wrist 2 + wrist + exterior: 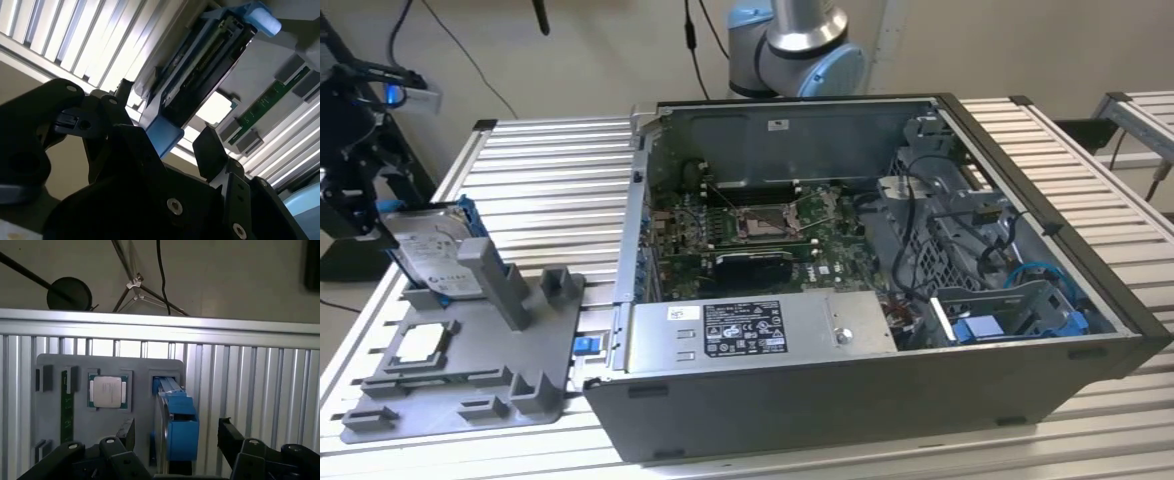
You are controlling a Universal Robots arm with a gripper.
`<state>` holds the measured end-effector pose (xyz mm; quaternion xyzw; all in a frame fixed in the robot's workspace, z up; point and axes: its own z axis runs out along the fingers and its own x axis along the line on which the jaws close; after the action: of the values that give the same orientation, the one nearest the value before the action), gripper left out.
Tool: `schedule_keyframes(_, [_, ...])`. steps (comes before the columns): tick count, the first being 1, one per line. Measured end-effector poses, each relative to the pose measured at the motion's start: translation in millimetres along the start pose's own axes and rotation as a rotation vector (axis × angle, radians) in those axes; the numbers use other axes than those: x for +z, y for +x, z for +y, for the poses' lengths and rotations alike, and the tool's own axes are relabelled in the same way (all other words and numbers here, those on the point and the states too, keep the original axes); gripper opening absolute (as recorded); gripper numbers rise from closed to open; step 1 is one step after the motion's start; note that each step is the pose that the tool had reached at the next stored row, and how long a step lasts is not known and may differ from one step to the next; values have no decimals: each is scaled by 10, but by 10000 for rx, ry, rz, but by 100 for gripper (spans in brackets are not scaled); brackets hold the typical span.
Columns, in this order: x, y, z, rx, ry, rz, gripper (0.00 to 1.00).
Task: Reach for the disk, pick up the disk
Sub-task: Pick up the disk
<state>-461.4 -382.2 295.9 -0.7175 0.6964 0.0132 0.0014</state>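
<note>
The disk (434,252) stands on edge in a slot of the grey stand (520,360) at the exterior view's left, its silver face and white label showing and its blue frame along one side. In the first wrist view the disk (177,430) is seen edge-on, with its blue frame toward the camera. My gripper (177,439) is open, one dark finger (126,432) on each side of the disk and a gap on both sides. In the second wrist view the disk (200,65) runs away from my gripper (165,120), its blue end between the fingers.
A square silver chip (106,391) lies in the stand beside the disk, and a green strip (64,405) sits further along. The open computer case (854,300) fills the table's middle. Dark equipment (354,150) stands off the table edge at the exterior view's left.
</note>
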Motion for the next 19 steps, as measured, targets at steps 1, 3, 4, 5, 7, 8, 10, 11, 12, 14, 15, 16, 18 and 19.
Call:
schedule_keyframes(1, [18, 4, 0, 0, 1, 0, 100])
schedule_keyframes(3, [54, 9, 0, 1, 0, 0, 100])
schedule_keyframes(4, [72, 13, -1, 0, 0, 0, 100])
schedule_keyframes(5, [89, 17, -1, 0, -1, 0, 100])
schedule_keyframes(7, [127, 20, -1, 1, 0, -15, 100])
schedule_keyframes(8, [145, 21, -2, 0, 1, -28, 100])
schedule_keyframes(10, [181, 23, -2, -1, 2, -58, 100])
schedule_keyframes(11, [200, 23, -3, -1, 2, -73, 100])
schedule_keyframes(12, [218, 24, -3, -2, 2, -85, 100])
schedule_keyframes(14, [254, 24, -4, -2, 3, -96, 100])
schedule_keyframes(15, [270, 25, -4, -2, 3, -97, 100])
schedule_keyframes(16, [283, 25, -4, -2, 4, -97, 100])
schedule_keyframes(18, [294, 26, -4, -2, 2, -96, 100])
schedule_keyframes(19, [294, 26, -4, -2, -2, -95, 100])
